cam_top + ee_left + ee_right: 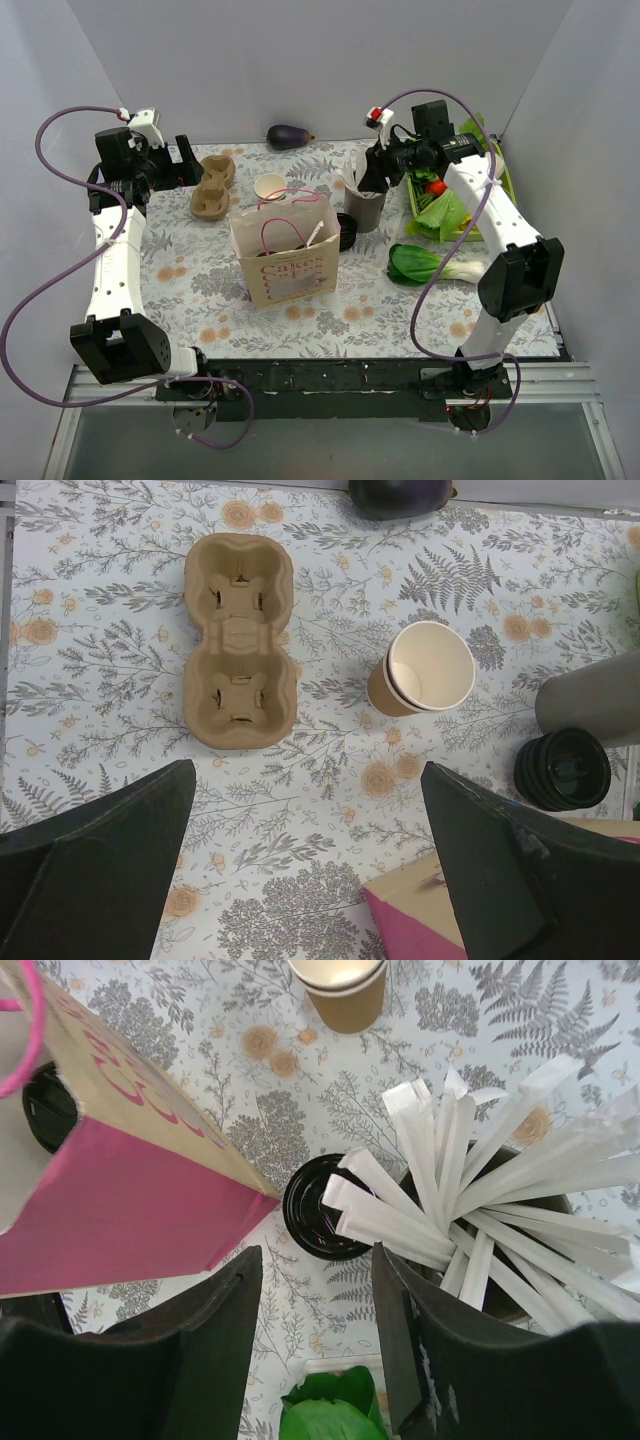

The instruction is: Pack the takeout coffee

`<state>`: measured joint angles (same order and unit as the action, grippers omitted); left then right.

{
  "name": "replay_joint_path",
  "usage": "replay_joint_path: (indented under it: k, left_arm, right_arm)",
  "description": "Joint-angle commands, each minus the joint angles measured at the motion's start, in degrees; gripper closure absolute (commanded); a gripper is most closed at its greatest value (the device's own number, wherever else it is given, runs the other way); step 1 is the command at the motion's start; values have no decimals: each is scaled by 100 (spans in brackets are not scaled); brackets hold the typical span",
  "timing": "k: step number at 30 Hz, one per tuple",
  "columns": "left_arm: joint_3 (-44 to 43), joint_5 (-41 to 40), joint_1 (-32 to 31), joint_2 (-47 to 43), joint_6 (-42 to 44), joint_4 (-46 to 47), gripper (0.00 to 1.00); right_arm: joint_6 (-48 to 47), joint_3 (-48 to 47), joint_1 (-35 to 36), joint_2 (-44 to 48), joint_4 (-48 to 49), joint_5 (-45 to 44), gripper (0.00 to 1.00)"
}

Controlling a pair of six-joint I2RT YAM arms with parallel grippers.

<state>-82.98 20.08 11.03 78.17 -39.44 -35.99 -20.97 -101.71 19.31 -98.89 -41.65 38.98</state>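
Observation:
The takeout coffee cup [270, 187] is kraft-brown, white inside, and stands open without a lid behind the paper bag [283, 250]. It also shows in the left wrist view [425, 670] and the right wrist view [340, 985]. A black lid [346, 230] lies on the cloth between the bag and the grey cup; it shows in both wrist views [563, 768] [320, 1205]. My left gripper [185, 162] is open and empty, high at the far left [310, 880]. My right gripper [372, 172] is open and empty above the grey cup [318, 1320].
A tan pulp cup carrier [213, 185] lies left of the cup. A dark grey cup of white sticks [365, 205] stands right of the bag. An eggplant [290, 137] lies at the back. A green tray of vegetables [503, 185] and bok choy [425, 262] are on the right.

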Motion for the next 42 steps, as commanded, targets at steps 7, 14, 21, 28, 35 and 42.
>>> replay_joint_path:
  k: [7,14,21,28,35,42]
  left_arm:
    - [-8,-100,31,-179,138,-13,2]
    - [19,-144,31,-188,174,-22,2]
    - [10,-144,57,-162,182,-31,2]
    - [27,-65,49,-136,182,-5,2]
    - [27,31,49,-74,139,30,2]
    - [-122,120,49,-39,112,13,2]
  right_arm:
    - [181,-200,82,-605,350,22,47]
    - [269,-428,99,-930,403,4,60]
    - [313,-455,99,-939,395,-57,83]
    - [164,-525,82,-448,35,-57,98]
    - [111,-420,73,115,-98,-268,99]
    - [234,-1556,11,168,-360,55,99]
